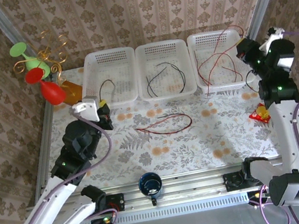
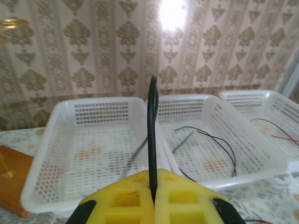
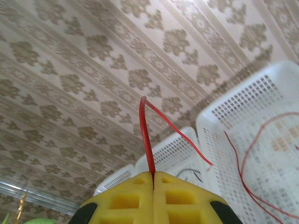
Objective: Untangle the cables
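My left gripper (image 1: 104, 107) is shut on a black cable (image 2: 152, 130) that rises straight up from between its yellow fingers (image 2: 126, 200), in front of the left white basket (image 1: 90, 76). That cable curls into the left basket (image 1: 107, 84). My right gripper (image 1: 241, 49) is shut on a red cable (image 3: 145, 135) above the right basket (image 1: 194, 46); the red cable (image 1: 215, 59) trails down into it. Another black cable (image 1: 164, 77) lies in the middle basket (image 1: 142, 61). A red cable loop (image 1: 163, 124) lies on the table.
A blue cup (image 1: 150, 184) stands at the near edge. A red and yellow packet (image 1: 260, 114) lies beside the right arm. Red and green goblets (image 1: 39, 76) and an orange block (image 1: 73, 90) sit at the back left.
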{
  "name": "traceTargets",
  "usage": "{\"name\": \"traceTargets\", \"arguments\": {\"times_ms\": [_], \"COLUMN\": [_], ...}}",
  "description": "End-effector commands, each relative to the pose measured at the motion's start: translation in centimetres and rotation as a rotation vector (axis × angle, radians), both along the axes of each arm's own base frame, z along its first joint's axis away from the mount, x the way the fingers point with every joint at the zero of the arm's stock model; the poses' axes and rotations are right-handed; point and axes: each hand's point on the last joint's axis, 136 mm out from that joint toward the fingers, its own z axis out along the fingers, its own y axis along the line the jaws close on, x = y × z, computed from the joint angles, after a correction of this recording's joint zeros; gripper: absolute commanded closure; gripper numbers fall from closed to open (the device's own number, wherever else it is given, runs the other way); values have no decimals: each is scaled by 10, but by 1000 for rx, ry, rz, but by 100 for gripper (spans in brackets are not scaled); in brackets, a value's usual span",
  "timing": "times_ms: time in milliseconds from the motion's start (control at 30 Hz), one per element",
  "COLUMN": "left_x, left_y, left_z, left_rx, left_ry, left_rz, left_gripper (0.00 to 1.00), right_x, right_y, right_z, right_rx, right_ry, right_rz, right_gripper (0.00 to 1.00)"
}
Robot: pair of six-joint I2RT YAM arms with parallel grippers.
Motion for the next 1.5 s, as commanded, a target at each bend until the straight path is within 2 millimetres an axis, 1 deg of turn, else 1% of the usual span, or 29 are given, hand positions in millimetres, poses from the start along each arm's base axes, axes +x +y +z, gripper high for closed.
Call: {"name": "traceTargets", "arguments": {"times_ms": [0, 200, 300, 400, 533, 633, 700, 767, 867, 900, 1000, 1100, 1300, 1467], "left_x": [-11, -17, -20, -23, -24, -24, -24, -24, -24, -24, -25, -26, -27, -27], "left_y": [-16, -41, -58, -75, -92, -100, -104, -106, -106, -107, -107, -108, -109, -111], "left_z": [30, 42, 42, 39, 35, 33, 32, 32, 32, 32, 31, 30, 28, 28], "left_rx": [-36, -48, -55, -54, -46, -51, -49, -46, -47, -46, -51, -52, -52, -56], "left_ry": [-59, -85, -85, -85, -84, -83, -81, -80, -82, -82, -78, -74, -70, -68], "left_rz": [-90, -169, -211, -248, -270, -285, -293, -294, -295, -296, -298, -303, -306, -310], "left_gripper": [100, 100, 100, 100, 100, 100, 100, 100, 100, 100, 100, 100, 100, 100], "right_x": [0, 16, 25, 36, 56, 69, 76, 82, 91, 98, 109, 115, 121, 123], "right_y": [4, -4, -13, -23, -37, -50, -59, -64, -65, -65, -64, -57, -39, -27], "right_z": [37, 71, 81, 85, 70, 52, 36, 19, -15, -36, -85, -129, -207, -259], "right_rx": [-44, -76, -101, -118, -130, -162, -185, -208, -227, -223, -211, -209, -199, -187], "right_ry": [-76, -138, -164, -174, -149, -108, -73, -36, 28, 65, 158, 261, 492, 685], "right_rz": [28, 6, -38, -76, -131, -184, -230, -254, -261, -258, -239, -204, -114, -49], "right_gripper": [100, 100, 100, 100, 100, 100, 100, 100, 100, 100, 100, 100, 100, 100]}}
